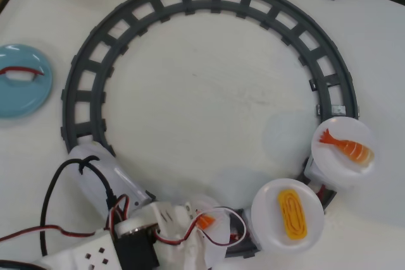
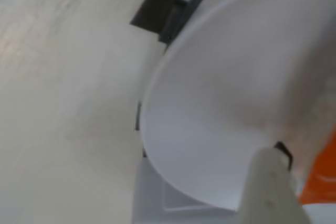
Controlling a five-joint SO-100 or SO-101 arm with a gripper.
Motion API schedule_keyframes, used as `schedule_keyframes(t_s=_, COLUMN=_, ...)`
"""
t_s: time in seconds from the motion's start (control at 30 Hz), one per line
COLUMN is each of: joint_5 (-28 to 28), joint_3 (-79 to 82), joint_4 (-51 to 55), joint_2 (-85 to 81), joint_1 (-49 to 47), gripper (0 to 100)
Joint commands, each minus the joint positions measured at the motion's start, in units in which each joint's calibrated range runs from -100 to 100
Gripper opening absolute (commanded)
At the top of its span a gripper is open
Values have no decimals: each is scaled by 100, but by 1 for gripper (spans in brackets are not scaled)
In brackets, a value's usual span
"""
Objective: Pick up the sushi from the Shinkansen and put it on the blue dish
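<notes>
In the overhead view the hand (image 1: pixel 205 222) sits low over the first white plate (image 1: pixel 212 254) behind the Shinkansen (image 1: pixel 107 178), its white fingers on either side of the sushi (image 1: pixel 206 221). Only a small orange patch of that sushi shows; arm parts and red and black wires hide the rest, so I cannot tell whether the fingers press it or merely flank it. The train's nose lies to the left of the hand, partly under a black cable. To the hand's right, the egg piece (image 1: pixel 293 214) and the shrimp piece (image 1: pixel 346 146) ride their own plates. The blue dish (image 1: pixel 22 80) lies far to the upper left, cut off by the frame edge. The wrist view is blurred: a plate rim (image 2: pixel 157 145), one pale fingertip (image 2: pixel 270 187) and an orange sliver (image 2: pixel 321 174).
</notes>
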Motion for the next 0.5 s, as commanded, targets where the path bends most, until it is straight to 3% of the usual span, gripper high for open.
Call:
schedule_keyframes(t_s=0.0, joint_5=-170, joint_3=29, joint_4=-31, joint_2=-1, joint_1=-333, gripper=8)
schedule_keyframes(t_s=0.47, joint_5=-1038, joint_3=-594, joint_4=249, joint_2=-855, joint_1=-1653, gripper=3)
